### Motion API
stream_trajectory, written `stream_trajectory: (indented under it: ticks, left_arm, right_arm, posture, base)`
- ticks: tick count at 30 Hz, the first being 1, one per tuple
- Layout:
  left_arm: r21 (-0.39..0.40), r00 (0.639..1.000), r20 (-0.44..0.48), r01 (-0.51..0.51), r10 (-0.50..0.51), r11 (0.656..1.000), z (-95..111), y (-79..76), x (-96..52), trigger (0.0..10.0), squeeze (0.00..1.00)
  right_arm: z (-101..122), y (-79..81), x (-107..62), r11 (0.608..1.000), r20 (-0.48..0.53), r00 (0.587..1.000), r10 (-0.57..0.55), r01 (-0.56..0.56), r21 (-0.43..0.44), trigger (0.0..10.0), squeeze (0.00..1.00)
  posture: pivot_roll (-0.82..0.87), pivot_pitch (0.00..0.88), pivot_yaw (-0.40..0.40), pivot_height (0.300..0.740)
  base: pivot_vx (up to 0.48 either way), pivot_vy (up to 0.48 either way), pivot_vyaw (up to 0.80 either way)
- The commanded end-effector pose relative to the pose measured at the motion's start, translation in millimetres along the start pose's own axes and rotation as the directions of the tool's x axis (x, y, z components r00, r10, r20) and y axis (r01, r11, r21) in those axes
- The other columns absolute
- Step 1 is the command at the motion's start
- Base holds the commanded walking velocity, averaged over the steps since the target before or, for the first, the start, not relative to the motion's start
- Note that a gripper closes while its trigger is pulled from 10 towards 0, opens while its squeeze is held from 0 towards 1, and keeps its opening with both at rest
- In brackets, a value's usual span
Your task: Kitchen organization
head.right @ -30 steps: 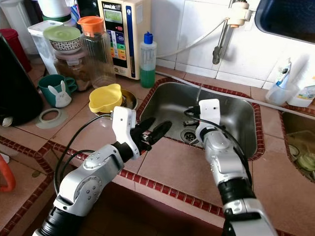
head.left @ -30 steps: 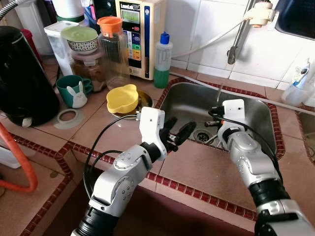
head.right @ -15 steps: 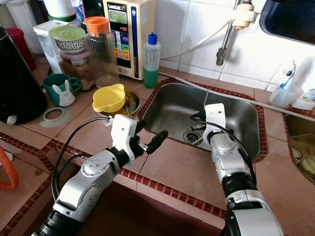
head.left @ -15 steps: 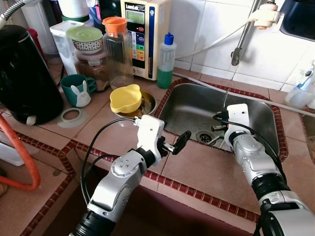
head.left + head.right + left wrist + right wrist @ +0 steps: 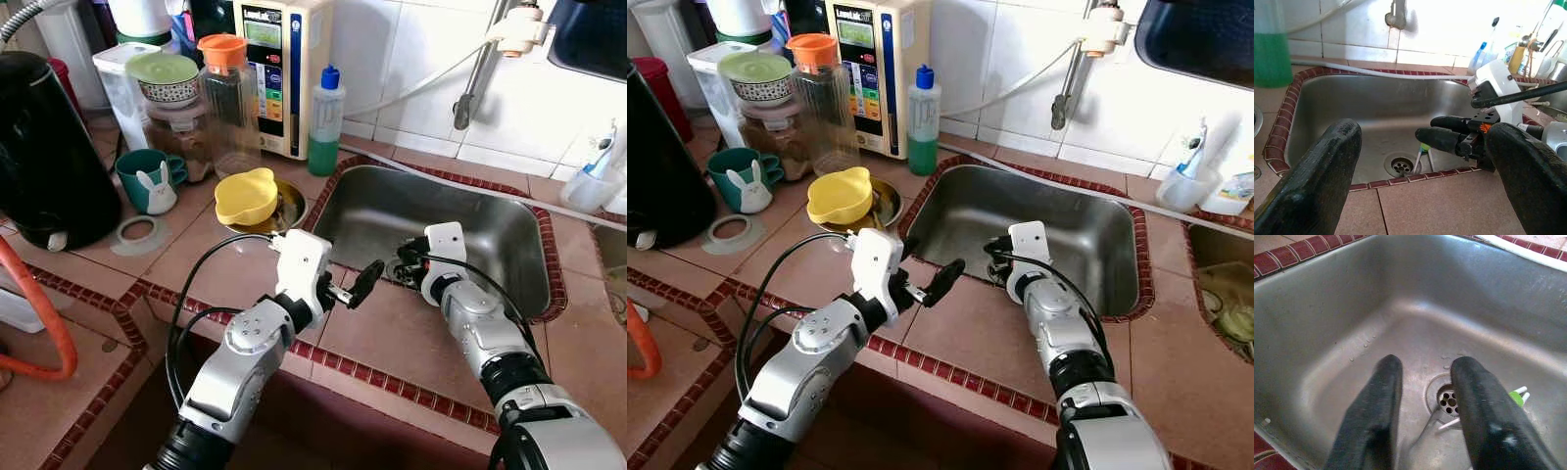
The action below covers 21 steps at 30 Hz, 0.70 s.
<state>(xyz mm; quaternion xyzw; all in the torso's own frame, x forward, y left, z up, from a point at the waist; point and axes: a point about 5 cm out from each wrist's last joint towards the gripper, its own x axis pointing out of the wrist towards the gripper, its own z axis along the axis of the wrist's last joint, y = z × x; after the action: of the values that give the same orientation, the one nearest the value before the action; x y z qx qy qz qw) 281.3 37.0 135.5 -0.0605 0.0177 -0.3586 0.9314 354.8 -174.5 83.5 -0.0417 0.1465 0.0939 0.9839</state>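
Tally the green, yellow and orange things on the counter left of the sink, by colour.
Green: 3 - soap bottle, bunny mug, bowl lid
Yellow: 1 - bowl
Orange: 1 - jar lid
Total: 5
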Motion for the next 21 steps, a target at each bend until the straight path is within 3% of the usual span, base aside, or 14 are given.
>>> stream_trajectory:
  ticks: [1,6,15,16,17,18,21]
  left_arm:
    - [0.009,1.0,-0.006,-0.003,0.003,1.0,-2,0.4,0.7,10.0,1.0]
    - [0.013,1.0,-0.006,-0.002,0.002,1.0,-2,0.2,1.0,10.0,1.0]
    - [0.043,1.0,0.006,-0.016,0.016,0.999,0,1.4,1.7,10.0,1.0]
    - [0.057,0.999,0.017,-0.045,0.044,0.997,2,4.4,2.8,10.0,0.91]
    - [0.057,0.999,0.017,-0.045,0.044,0.997,2,4.4,2.8,10.0,0.91]
    - [0.063,0.997,0.022,-0.072,0.071,0.995,4,8.0,3.6,10.0,0.05]
    - [0.078,0.995,0.025,-0.099,0.097,0.992,4,13.6,4.0,10.0,0.09]
  right_arm:
    - [-7,-2.1,-1.3,1.0,-0.031,1.0,0.004,-0.004,0.007,10.0,1.0]
    - [-5,-3.7,-1.3,1.0,-0.023,1.0,0.005,-0.005,0.009,10.0,1.0]
    - [20,-2.3,-1.9,0.998,0.142,0.99,-0.01,0.001,0.06,10.0,1.0]
    - [29,-0.7,-3.4,0.997,0.19,0.982,-0.004,-0.012,0.081,10.0,1.0]
    - [29,-0.7,-3.4,0.997,0.19,0.982,-0.004,-0.012,0.081,10.0,1.0]
    - [36,1.3,-5.5,0.995,0.231,0.973,0.007,-0.031,0.099,10.0,1.0]
    - [47,6.5,-11.2,0.991,0.298,0.954,0.034,-0.071,0.114,10.0,1.0]
  posture:
    - [0.09,0.0,-0.014,0.74]
    - [0.09,0.0,-0.012,0.74]
    - [0.08,0.0,-0.014,0.74]
    - [0.08,0.0,-0.013,0.74]
    - [0.08,0.0,-0.013,0.74]
    - [0.08,0.0,-0.013,0.74]
    - [0.07,0.0,-0.012,0.74]
  base:
    - [0.0,0.0,0.0]
    - [0.0,0.0,0.0]
    - [0.0,0.0,0.0]
    - [0.0,0.0,0.0]
    - [0.0,0.0,0.0]
    - [0.0,0.0,0.0]
    - [0.0,0.0,0.0]
